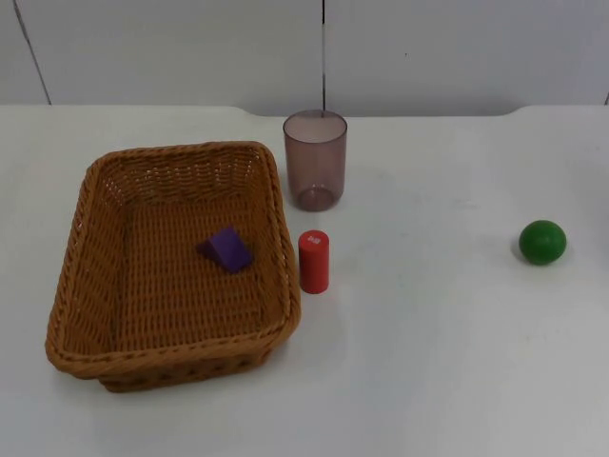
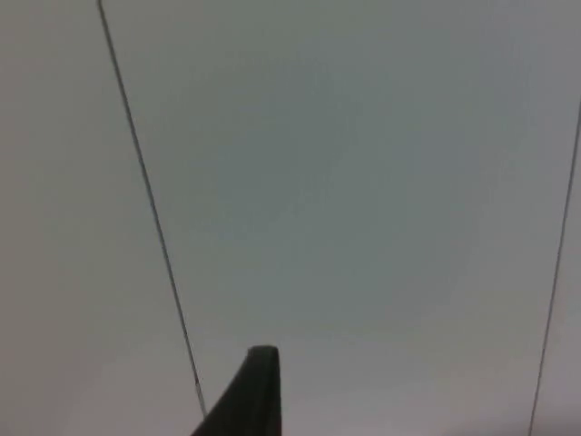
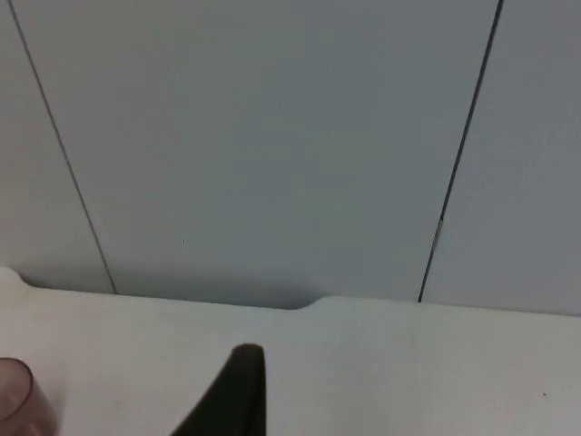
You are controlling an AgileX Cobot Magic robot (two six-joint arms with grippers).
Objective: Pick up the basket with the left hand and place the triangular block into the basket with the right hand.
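A brown wicker basket (image 1: 86,238) stands on the left half of the table. The purple triangular block (image 1: 226,248) lies inside it, on the basket floor close to the right wall. My left gripper (image 2: 250,400) is raised and faces the grey partition wall, away from the basket. My right gripper (image 3: 238,395) looks over the table's far edge at the same wall, away from the block. Both arms wait clear of the work area.
A translucent mauve cup (image 1: 315,159) (image 3: 18,395) stands upright behind the basket's right corner. A red cylinder (image 1: 314,261) stands just right of the basket wall. A green ball (image 1: 542,242) rests at the far right.
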